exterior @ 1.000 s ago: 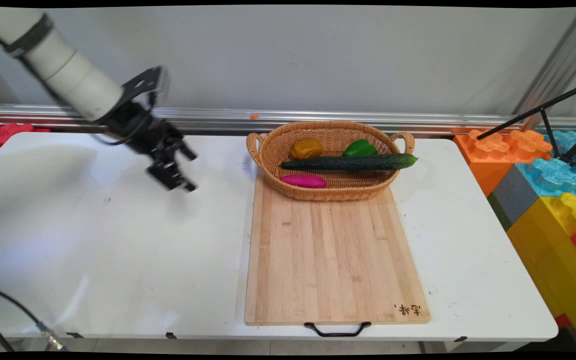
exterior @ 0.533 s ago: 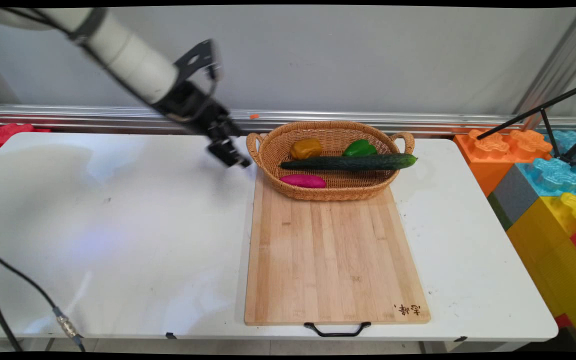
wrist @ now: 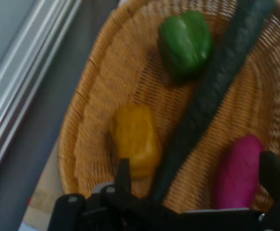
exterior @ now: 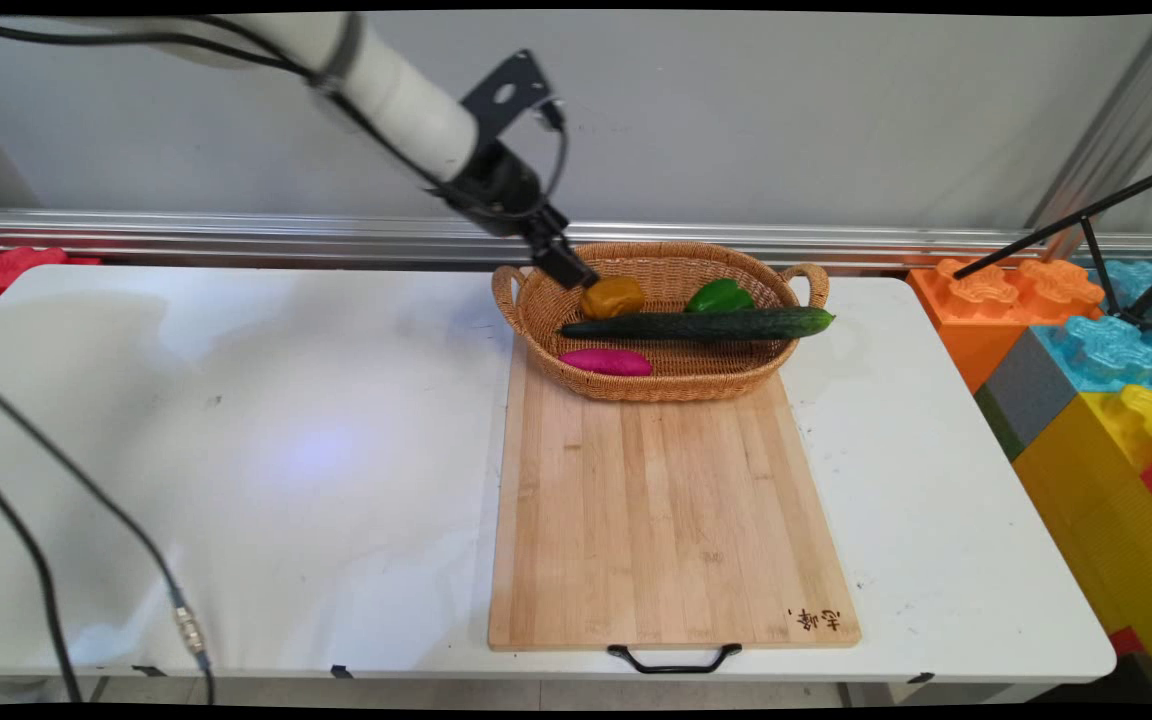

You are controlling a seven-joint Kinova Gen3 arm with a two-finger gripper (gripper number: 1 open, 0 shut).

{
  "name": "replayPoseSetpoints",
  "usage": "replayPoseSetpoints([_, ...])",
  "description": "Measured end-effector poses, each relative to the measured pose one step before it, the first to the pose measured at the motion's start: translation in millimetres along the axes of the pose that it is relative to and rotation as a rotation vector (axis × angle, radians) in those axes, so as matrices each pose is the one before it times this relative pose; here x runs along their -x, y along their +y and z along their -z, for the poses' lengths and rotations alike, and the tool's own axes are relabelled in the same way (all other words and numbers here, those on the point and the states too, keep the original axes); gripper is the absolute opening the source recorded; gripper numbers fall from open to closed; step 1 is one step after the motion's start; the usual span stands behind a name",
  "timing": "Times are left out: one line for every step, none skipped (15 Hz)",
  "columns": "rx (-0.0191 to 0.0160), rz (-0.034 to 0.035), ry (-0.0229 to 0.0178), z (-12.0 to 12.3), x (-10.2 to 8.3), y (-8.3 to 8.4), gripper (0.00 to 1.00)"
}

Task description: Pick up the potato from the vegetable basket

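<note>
1. Black two-finger pincer [exterior: 576, 277]: held over the left end of the oval woven wicker basket [exterior: 536, 300], just above its rim. In the hand view its fingers [wrist: 123, 175] are seen spread wide apart, with nothing between them.
2. Yellow-orange bell pepper [exterior: 613, 296]: inside the basket, at its rear left; the item nearest the pincer, not touched by it.
3. Long dark-green cucumber [exterior: 701, 325]: laid across the basket's middle, its right tip projecting past the basket's right rim. It lies just beside the yellow-orange pepper.
4. Green bell pepper [exterior: 721, 295]: inside the basket, at its rear, right of centre.
5. Magenta sweet potato [exterior: 606, 361]: inside the basket, at its front left.
6. Handling note, offered as judgement: any descent near the yellow-orange pepper is best kept clear of the basket's left wall and handle, with the cucumber crowding the other side.
7. Pale wooden cutting board [exterior: 666, 520]: under the basket's front part, extending forward from it, with a black handle at its near edge.
8. White worktop [exterior: 236, 450]: carries the board and basket.
9. Large coloured plastic blocks [exterior: 1086, 350]: well to the right of the basket.
</note>
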Motion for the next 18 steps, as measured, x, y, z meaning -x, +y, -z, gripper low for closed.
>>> replayPoseSetpoints([-0.01256,0.01044,0.00061,-11.04,-6.03,-0.64,1.00])
replayPoseSetpoints([-0.01293,0.01083,-0.00208,-10.48,-4.31,-0.99,1.00])
replayPoseSetpoints([-0.01030,0.01151,-0.00683,-12.21,-3.08,-0.72,1.00])
replayPoseSetpoints([-0.00581,0.00915,-0.00696,-10.29,-2.02,0.06,1.00])
replayPoseSetpoints([-0.00214,0.00482,-0.00473,-6.83,-1.39,0.37,1.00])
replayPoseSetpoints([-0.00352,0.00736,-0.00812,-11.87,-2.36,0.60,1.00])
replayPoseSetpoints([-0.00427,0.00614,-0.00546,-9.23,-1.82,0.24,1.00])
replayPoseSetpoints([-0.00791,0.00685,-0.00710,-11.75,-2.34,-0.15,1.00])
replayPoseSetpoints([-0.00461,0.00326,-0.00478,-6.85,-1.24,-0.32,1.00])
replayPoseSetpoints([-0.00391,0.00294,-0.00445,-5.32,-0.58,-0.36,1.00])
replayPoseSetpoints([-0.00493,0.00474,-0.00750,-7.17,-0.25,-0.63,1.00])
replayPoseSetpoints([-0.00172,0.00305,-0.00611,-4.76,0.16,-0.10,1.00])
replayPoseSetpoints([-0.00184,0.00412,-0.00893,-6.88,0.30,-0.04,1.00])
replayPoseSetpoints([-0.00128,0.00211,-0.00588,-4.24,0.40,-0.06,1.00])
replayPoseSetpoints([-0.00214,0.00308,-0.00791,-5.89,0.60,-0.25,1.00])
replayPoseSetpoints([-0.00170,0.00222,-0.00608,-4.75,0.37,-0.24,1.00])
replayPoseSetpoints([-0.00179,0.00139,-0.00540,-4.60,0.10,-0.23,1.00])
replayPoseSetpoints([-0.00210,0.00178,-0.00486,-4.17,0.22,-0.42,1.00])
